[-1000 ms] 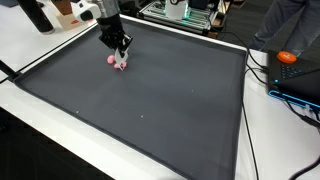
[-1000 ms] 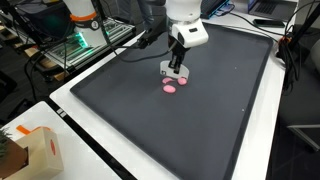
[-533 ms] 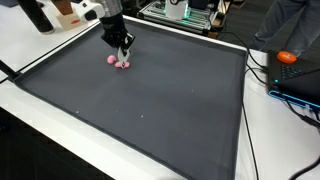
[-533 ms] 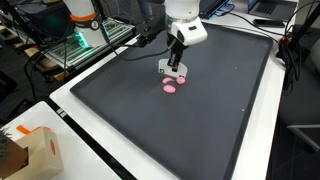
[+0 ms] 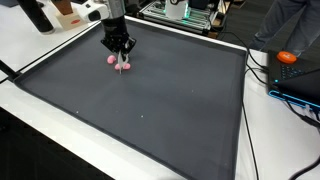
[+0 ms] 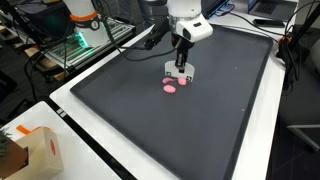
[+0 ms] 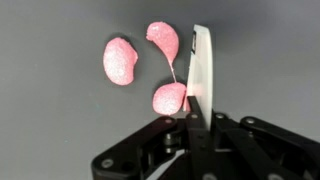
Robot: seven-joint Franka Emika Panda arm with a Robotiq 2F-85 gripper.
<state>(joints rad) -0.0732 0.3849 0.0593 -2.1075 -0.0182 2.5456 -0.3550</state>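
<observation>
**End effector slides white piece beside pink bits**

Sliding a little sideways since a second ago, the end effector point(image 6: 181, 66) has shifted the white piece point(image 6: 186, 73) slightly. The pink bits point(image 6: 171, 87) have stayed where they lay.

In the wrist view, one bit point(image 7: 120, 60) lies at the left, apart from the others. A second bit point(image 7: 163, 40) lies higher, near the white piece. A third bit point(image 7: 170, 97) lies lower and touches the white piece, which stands on edge. The end effector's fingers are pressed together, pinching the near end of the white piece.

In an exterior view, a box point(image 6: 30, 150) sits on the bench point(image 6: 85, 135) at the far left, well apart from the bits.
</observation>
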